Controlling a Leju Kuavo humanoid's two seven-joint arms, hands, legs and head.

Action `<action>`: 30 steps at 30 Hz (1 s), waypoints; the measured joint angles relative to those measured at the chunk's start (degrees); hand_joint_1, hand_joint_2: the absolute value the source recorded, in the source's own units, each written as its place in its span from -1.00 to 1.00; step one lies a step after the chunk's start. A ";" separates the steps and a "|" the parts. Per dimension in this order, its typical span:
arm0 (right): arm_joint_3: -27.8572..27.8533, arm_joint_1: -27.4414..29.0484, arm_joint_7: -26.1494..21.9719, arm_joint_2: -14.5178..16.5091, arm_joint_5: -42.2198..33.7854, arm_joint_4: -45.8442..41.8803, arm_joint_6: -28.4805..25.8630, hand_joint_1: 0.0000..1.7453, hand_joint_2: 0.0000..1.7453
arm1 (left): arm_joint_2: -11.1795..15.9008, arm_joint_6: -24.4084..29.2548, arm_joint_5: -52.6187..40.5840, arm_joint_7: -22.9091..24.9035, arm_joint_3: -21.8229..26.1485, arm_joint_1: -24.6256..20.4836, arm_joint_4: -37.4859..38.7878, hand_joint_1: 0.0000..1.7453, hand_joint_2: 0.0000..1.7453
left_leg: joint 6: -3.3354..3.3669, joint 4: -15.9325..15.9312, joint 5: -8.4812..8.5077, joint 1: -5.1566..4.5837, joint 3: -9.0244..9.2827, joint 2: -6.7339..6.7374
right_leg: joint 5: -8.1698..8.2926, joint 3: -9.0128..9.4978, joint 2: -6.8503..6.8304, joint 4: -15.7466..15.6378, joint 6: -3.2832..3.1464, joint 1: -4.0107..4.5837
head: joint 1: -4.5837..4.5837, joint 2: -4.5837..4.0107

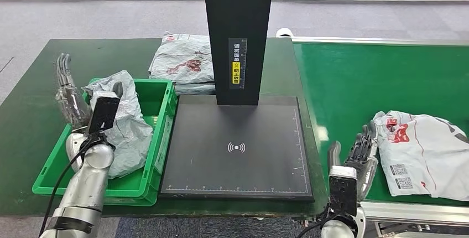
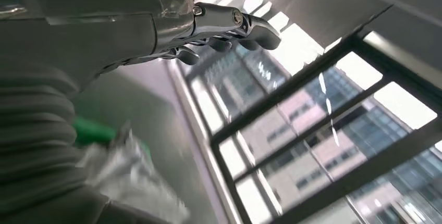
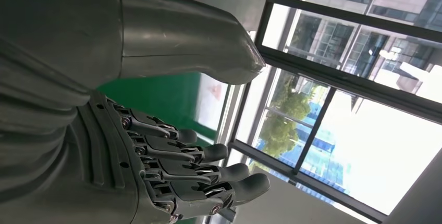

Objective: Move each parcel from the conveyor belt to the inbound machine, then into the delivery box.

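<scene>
Fingers spread and empty, the right hand (image 1: 360, 158) sits just beside the belt (image 1: 354, 83) parcel (image 1: 423, 155); close on its near edge. Left hand (image 1: 69, 97) hovers spread, empty.

Grey carpet (image 1: 83, 19) runs beyond the green tabletop's (image 1: 33, 83) far edge to bright, dark-framed windows (image 3: 333, 83).

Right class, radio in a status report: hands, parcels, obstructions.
Both hands empty: left hand raised by green crate, right hand beside parcel on belt. One parcel crated. Scanner plate bare.
</scene>
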 joint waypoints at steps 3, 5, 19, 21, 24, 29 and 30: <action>0.00 -1.25 0.05 -0.31 -0.36 1.84 0.01 -1.00 1.00 | -2.08 -9.07 9.92 -1.86 -0.34 0.08 0.04 -1.00 1.00 | 0.01 0.03 0.00 -0.01 0.00 -0.01 | 0.02 0.01 0.00 0.00 0.03 -0.02 | 0.01 -0.01; 0.00 -2.00 0.13 -0.54 -0.41 3.03 0.08 -1.00 1.00 | -3.22 -13.59 13.88 -2.49 -0.96 0.21 0.08 -1.00 1.00 | 0.01 0.03 0.00 -0.03 -0.01 -0.01 | 0.03 0.01 0.00 0.00 0.04 -0.04 | 0.01 0.00; 0.00 -3.08 0.17 -1.16 -0.35 5.49 0.08 -1.00 1.00 | -5.10 -15.56 16.25 -2.99 -2.51 0.43 0.08 -1.00 1.00 | 0.03 0.03 -0.03 0.00 -0.04 0.00 | 0.01 -0.04 0.01 0.01 0.02 0.01 | 0.00 0.00; 0.00 -3.17 0.75 -1.21 -0.41 5.66 0.62 -1.00 1.00 | -5.15 -17.33 16.99 -3.29 -2.88 0.46 0.08 -1.00 1.00 | 0.03 0.03 -0.03 0.00 -0.04 0.01 | 0.01 -0.04 0.01 0.00 0.02 0.00 | -0.01 0.00; 0.00 -4.12 2.80 -1.27 -1.63 6.52 3.85 -1.00 1.00 | -5.64 -24.80 20.66 -4.84 -4.33 0.75 0.30 -1.00 1.00 | 0.04 0.03 -0.02 -0.04 -0.04 -0.02 | 0.02 -0.03 -0.01 -0.01 0.03 -0.04 | 0.00 0.01; 0.00 -6.34 3.89 -1.31 -2.96 8.86 6.54 -1.00 1.00 | -7.37 -28.99 23.40 -6.46 -7.45 1.36 1.48 -1.00 1.00 | 0.05 0.04 -0.03 -0.08 -0.04 -0.01 | 0.03 -0.03 0.00 -0.01 0.06 -0.08 | 0.01 0.00; 0.00 -6.55 3.91 -1.32 -3.13 9.20 6.82 -1.00 1.00 | -7.55 -29.19 23.57 -6.56 -7.80 1.36 1.72 -1.00 1.00 | 0.05 0.04 -0.03 -0.08 -0.04 0.00 | 0.03 -0.04 0.00 -0.01 0.06 -0.08 | 0.00 -0.01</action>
